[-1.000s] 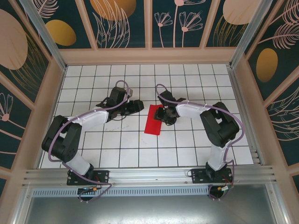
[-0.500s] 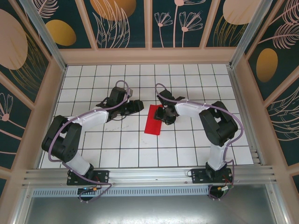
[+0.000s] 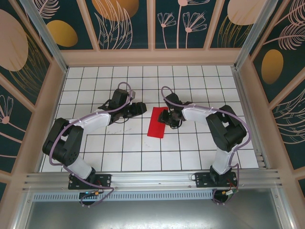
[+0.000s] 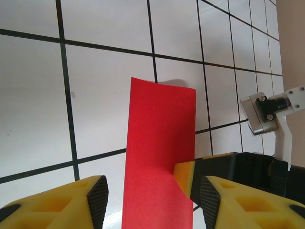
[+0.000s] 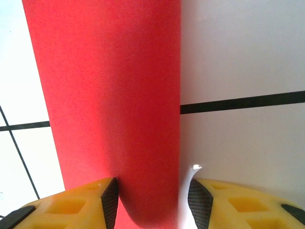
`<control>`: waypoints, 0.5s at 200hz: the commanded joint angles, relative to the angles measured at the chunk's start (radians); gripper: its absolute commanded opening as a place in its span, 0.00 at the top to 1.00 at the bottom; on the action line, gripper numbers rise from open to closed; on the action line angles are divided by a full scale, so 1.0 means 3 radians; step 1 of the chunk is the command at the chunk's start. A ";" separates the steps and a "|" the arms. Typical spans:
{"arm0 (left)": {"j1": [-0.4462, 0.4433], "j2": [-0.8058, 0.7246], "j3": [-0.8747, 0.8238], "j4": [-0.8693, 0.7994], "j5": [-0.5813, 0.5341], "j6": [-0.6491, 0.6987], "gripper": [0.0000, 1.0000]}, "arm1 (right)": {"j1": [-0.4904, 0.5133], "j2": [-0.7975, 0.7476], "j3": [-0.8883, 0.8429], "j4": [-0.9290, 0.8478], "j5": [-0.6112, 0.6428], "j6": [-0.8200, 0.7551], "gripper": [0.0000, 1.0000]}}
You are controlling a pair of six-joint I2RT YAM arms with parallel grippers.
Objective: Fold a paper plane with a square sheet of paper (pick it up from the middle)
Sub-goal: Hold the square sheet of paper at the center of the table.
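Note:
The square sheet of paper [image 3: 156, 126] lies folded into a narrow red rectangle on the white grid table [image 3: 143, 152], near the middle. My right gripper [image 3: 166, 116] is down at its far right end, open, with the paper's raised, curled fold [image 5: 143, 119] between its fingers [image 5: 110, 202]. My left gripper [image 3: 142, 108] hovers just left of the paper's far end, open, and the red strip [image 4: 159, 143] lies on the table below and beyond its fingertips [image 4: 153, 204]. One yellow finger of the right gripper [image 4: 185, 175] touches the strip's right edge in the left wrist view.
The table is ringed by wooden walls [image 3: 152, 57] with dark floral panels. A metal rail [image 3: 152, 179] runs along the near edge by the arm bases. Open grid tiles lie in front of and beside the paper.
The right arm's wrist and forearm have shifted slightly to the right at the paper's far end. The left arm and the paper have stayed put.

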 commanded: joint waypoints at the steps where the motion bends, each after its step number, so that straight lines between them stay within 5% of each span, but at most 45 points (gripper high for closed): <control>1: 0.0008 -0.0031 -0.0032 -0.0009 -0.0003 0.0003 0.43 | 0.0008 0.0304 -0.0140 0.0222 0.0024 0.0025 0.50; 100: 0.0009 -0.0016 -0.0034 0.0003 0.0049 0.0015 0.43 | 0.0050 0.0565 0.0137 -0.0155 0.0174 -0.0069 0.47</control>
